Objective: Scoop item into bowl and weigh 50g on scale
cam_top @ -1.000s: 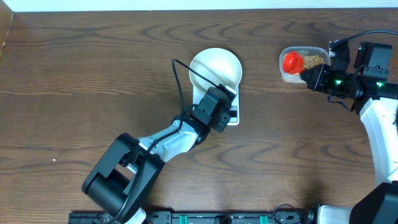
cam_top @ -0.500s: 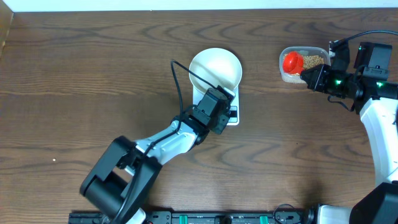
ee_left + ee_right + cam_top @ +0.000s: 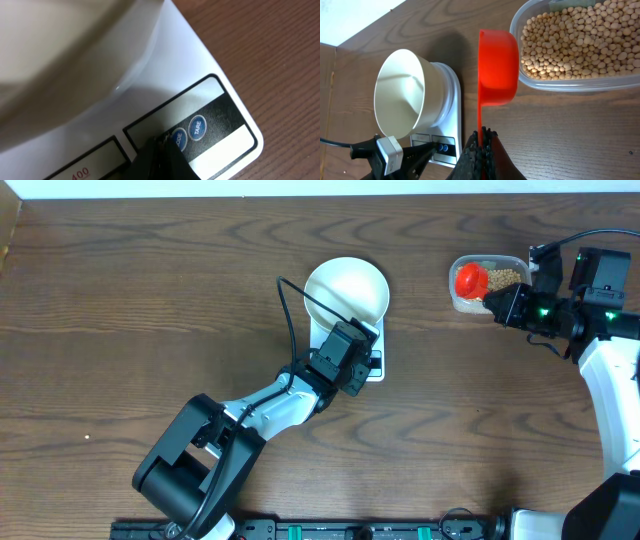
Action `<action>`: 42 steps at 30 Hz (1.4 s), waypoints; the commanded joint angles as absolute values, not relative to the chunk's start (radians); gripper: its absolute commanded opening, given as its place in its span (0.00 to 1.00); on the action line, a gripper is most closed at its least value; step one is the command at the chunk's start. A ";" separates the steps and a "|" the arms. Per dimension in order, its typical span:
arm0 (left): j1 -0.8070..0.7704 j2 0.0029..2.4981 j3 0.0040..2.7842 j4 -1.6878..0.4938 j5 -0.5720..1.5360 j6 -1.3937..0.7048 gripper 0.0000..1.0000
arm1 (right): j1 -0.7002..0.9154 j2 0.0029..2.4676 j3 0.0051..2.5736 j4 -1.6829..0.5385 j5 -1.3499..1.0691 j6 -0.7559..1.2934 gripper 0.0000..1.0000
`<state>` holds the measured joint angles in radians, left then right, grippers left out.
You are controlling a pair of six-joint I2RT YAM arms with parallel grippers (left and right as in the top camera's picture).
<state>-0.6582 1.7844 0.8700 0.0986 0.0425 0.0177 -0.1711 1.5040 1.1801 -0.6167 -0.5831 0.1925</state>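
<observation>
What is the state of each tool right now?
Left tool: closed, holding nothing, tip at a blue button of the scale.
Right tool: closed on the handle of the red scoop.

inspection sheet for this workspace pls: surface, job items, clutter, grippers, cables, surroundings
surface: dark wood-grain table, one pale speck near its left front.
job's things: white bowl sits on the scale, no beans seen in it; beans fill a clear tub; red scoop is at the tub's end.
clutter: nothing seen.
grippers: left gripper shut, tip at the button beside the TARE button; right gripper shut on the red scoop's handle.
cables: black cable loops from the left arm past the bowl.
surroundings: white strip along the far edge; equipment rail along the near edge.
</observation>
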 commanded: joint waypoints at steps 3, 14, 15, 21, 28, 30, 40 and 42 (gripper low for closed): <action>-0.658 1.737 0.861 0.109 0.041 0.040 0.07 | -0.176 1.482 1.196 -0.618 -0.582 0.174 0.01; -0.658 1.792 0.859 0.090 0.041 0.039 0.07 | -0.176 1.482 1.196 -0.618 -0.582 0.174 0.01; -0.658 1.802 0.859 0.087 0.041 0.039 0.07 | -0.176 1.482 1.196 -0.618 -0.582 0.174 0.01; -0.658 1.847 0.859 0.088 0.041 0.039 0.07 | -0.176 1.482 1.196 -0.619 -0.582 0.174 0.01; -0.658 1.837 0.860 0.095 0.039 0.041 0.07 | -0.176 1.482 1.196 -0.619 -0.582 0.174 0.01; -0.658 1.817 0.862 0.100 0.033 0.048 0.07 | -0.176 1.482 1.196 -0.619 -0.582 0.174 0.01; -0.658 1.658 0.862 0.113 0.033 0.047 0.07 | -0.176 1.482 1.196 -0.616 -0.581 0.174 0.01; -0.658 1.629 0.862 0.113 0.033 0.047 0.07 | -0.176 1.482 1.196 -0.614 -0.577 0.174 0.01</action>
<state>-0.6582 1.6814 0.8707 0.1127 0.0452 0.0311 -0.1711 1.5040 1.1801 -0.6163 -0.5823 0.1925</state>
